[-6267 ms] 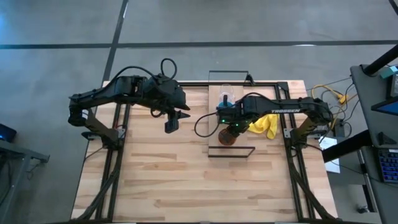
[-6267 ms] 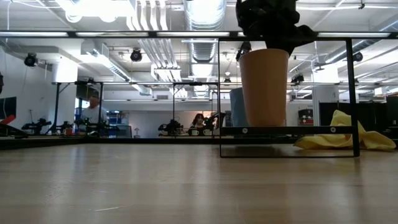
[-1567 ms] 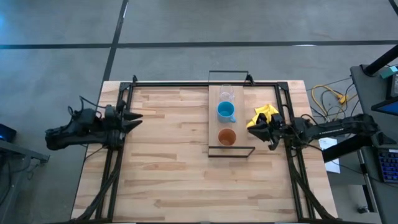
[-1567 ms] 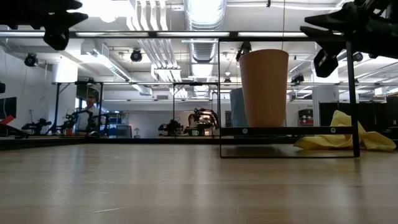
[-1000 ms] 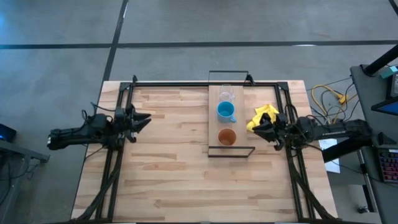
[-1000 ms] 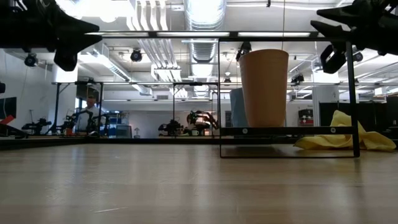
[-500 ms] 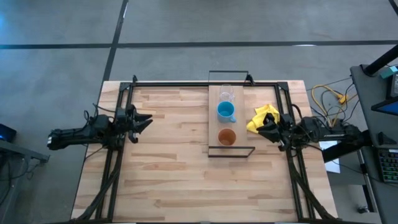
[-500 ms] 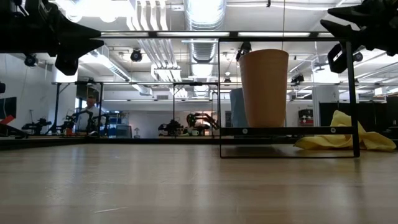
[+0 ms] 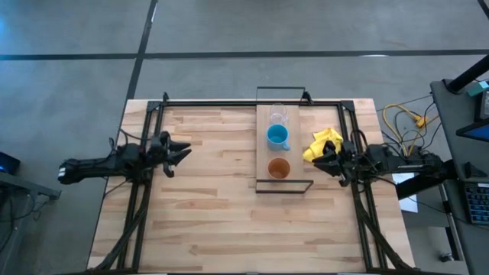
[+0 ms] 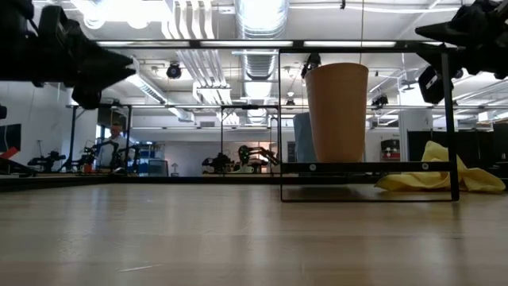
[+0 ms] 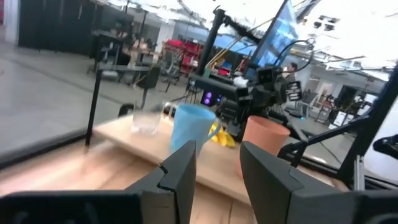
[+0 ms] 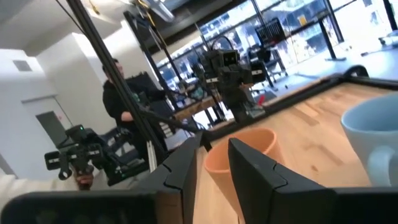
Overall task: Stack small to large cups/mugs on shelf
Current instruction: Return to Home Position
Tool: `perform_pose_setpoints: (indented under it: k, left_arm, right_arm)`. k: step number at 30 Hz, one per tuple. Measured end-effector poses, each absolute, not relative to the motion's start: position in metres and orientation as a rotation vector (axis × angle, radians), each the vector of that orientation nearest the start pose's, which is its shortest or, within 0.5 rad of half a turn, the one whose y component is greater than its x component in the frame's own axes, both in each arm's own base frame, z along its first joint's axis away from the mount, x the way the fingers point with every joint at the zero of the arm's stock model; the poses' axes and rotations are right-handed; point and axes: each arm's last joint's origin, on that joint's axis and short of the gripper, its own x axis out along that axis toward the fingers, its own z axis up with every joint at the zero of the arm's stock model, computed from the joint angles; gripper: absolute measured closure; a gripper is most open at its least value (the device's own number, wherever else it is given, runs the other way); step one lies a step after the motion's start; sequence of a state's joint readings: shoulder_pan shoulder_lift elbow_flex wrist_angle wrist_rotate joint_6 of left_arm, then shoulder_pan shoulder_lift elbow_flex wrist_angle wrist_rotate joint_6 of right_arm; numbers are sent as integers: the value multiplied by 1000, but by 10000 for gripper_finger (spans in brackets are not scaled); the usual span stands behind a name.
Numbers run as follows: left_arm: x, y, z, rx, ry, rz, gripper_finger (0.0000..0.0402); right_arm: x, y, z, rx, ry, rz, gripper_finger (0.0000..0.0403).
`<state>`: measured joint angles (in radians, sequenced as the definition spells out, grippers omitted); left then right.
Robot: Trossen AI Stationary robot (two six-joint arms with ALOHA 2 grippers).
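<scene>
Three vessels stand in a row on the light-wood shelf. The clear glass cup is at the far end, the light-blue mug in the middle, and the brown-orange cup at the near end. The low view shows the brown-orange cup upright on the shelf board, with the mug behind it. My left gripper hovers open over the table's left edge and points at the shelf. My right gripper hovers open just right of the shelf, near the brown-orange cup. Neither touches anything.
A yellow cloth lies crumpled on the table right of the shelf, close to my right gripper. The shelf's black wire frame rises around the board. Bare wooden tabletop spreads between the left gripper and the shelf.
My right gripper has drawn back a little toward the table's right edge. My left gripper has moved back toward the table's left edge and dropped lower. The three vessels have stayed in place on the shelf.
</scene>
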<state>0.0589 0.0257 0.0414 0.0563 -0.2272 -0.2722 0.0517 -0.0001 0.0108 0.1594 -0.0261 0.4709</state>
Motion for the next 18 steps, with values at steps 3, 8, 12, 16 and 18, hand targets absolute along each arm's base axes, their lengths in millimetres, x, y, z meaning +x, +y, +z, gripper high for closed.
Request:
perform_pose_setpoints:
  k: [3, 8, 12, 16, 18]
  left_arm:
    - [97, 13, 171, -310, -98, 291, 291]
    - [97, 13, 171, -307, -102, 292, 291]
    - [97, 13, 171, -303, -98, 292, 291]
    - [97, 13, 171, -303, -98, 292, 291]
    - [98, 13, 170, -310, -94, 293, 291]
  right_arm:
    - [96, 6, 180, 476, -121, 110, 316]
    - [96, 6, 175, 464, -75, 98, 313]
    - [97, 6, 168, 469, -5, 81, 313]
    - [97, 6, 168, 436, -2, 80, 314]
    - [97, 6, 168, 410, -3, 79, 313]
